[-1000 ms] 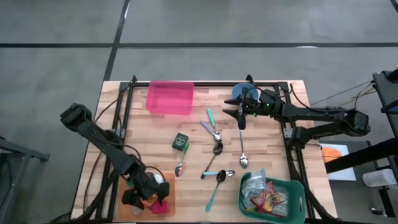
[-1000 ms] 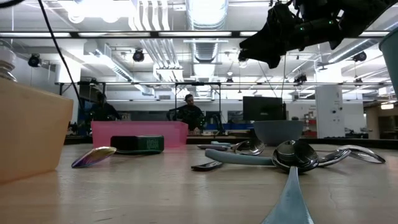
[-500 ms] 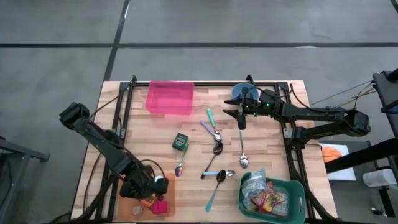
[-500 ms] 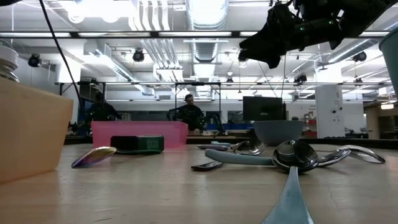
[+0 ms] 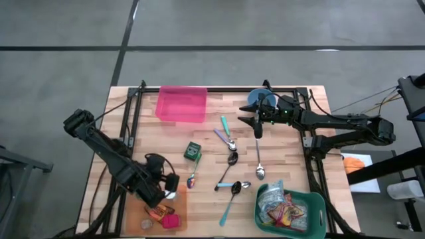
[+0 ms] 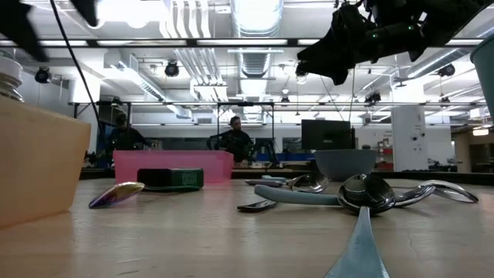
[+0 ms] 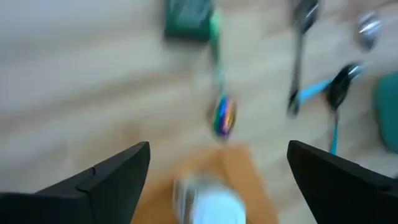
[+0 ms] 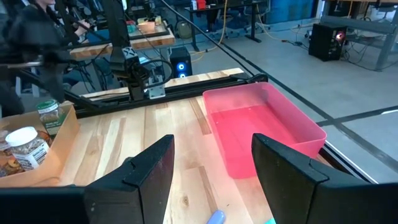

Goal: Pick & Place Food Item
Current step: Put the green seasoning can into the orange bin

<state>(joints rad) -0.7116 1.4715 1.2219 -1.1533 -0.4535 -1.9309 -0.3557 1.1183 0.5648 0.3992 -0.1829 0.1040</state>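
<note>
Our left pincer (image 5: 161, 188) hangs wide and empty just above the cardboard tray (image 5: 180, 207) — the food items (image 5: 161, 214) lie right beneath it. We judge it best to centre over one item, then descend straight. Our right pincer (image 5: 257, 125) waits half-open, empty, above the spoons (image 5: 230, 159).

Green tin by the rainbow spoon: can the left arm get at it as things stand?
Probably yes. The left claw is open and empty, above the orange tray, and the green tin sits apart from it with bare wood around and only the rainbow spoon nearby.
</note>
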